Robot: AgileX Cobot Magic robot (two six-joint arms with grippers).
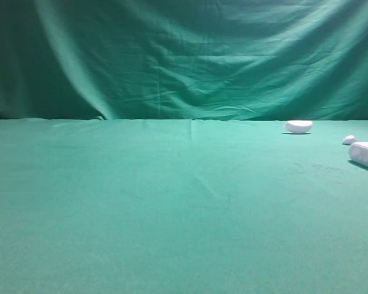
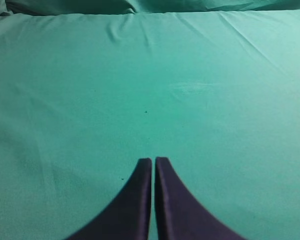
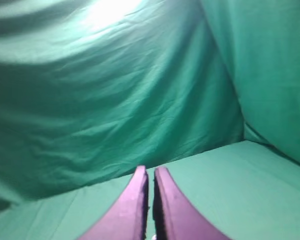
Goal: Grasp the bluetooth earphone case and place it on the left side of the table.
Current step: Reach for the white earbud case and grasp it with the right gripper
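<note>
The white pill-shaped bluetooth earphone case (image 1: 366,154) lies on the green table (image 1: 172,202) at the far right edge of the exterior high view, partly cut off. Neither gripper shows in that view. In the left wrist view my left gripper (image 2: 153,160) is shut and empty, its dark fingers close together over bare green cloth (image 2: 190,100). In the right wrist view my right gripper (image 3: 150,170) is shut and empty, pointing toward the draped backdrop; the case does not show there.
A white half-moon bowl-like piece (image 1: 298,126) lies at the back right of the table. A tiny white pebble-like piece (image 1: 349,139) lies just behind the case. The green backdrop (image 1: 184,55) hangs behind the table.
</note>
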